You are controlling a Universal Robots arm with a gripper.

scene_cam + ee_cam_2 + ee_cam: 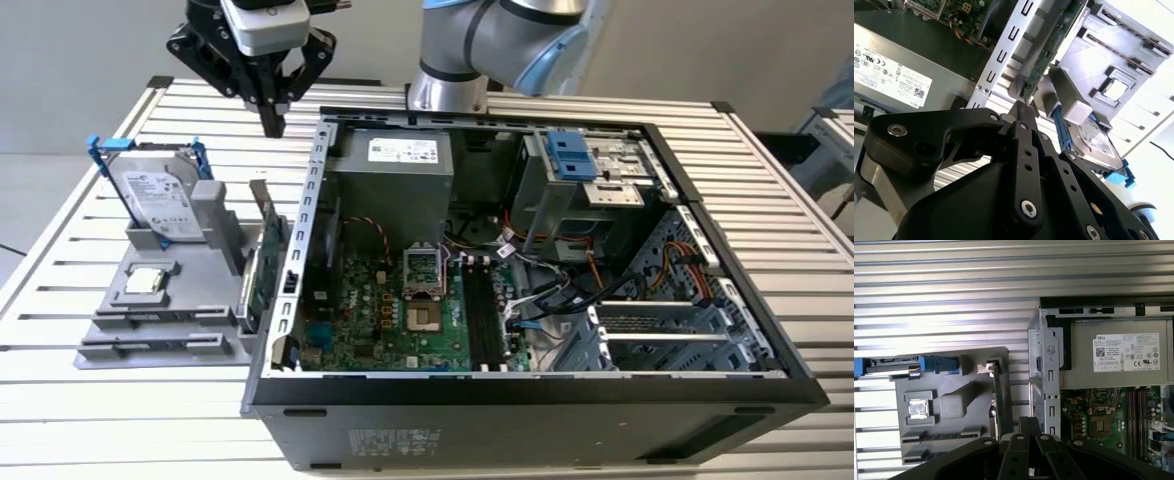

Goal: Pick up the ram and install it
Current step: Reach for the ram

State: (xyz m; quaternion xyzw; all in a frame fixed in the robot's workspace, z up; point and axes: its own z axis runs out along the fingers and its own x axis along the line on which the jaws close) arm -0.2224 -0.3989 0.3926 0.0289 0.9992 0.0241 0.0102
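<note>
Standing on its long edge in a slot of the grey moulded parts holder (187, 300), the thin ram stick sits at the holder's end nearer the exterior camera, to the side of the open black computer case (534, 395), and is not yet lifted. The black two-finger gripper (274, 125) hangs high up, farther from the exterior camera than the stick and well clear of it. Its fingers are drawn together and hold nothing, so the pick-up is judged to be at the approach stage. A grasp calls for the fingers to spread enough to straddle the board's top edge. A green expansion card stands between the stick and the case wall, leaving little room. The silver hard drive with blue rails (160, 200) and a square processor chip (144, 281) share the holder. The black memory slots (477, 315) on the green motherboard (360, 320) appear vacant.
</note>
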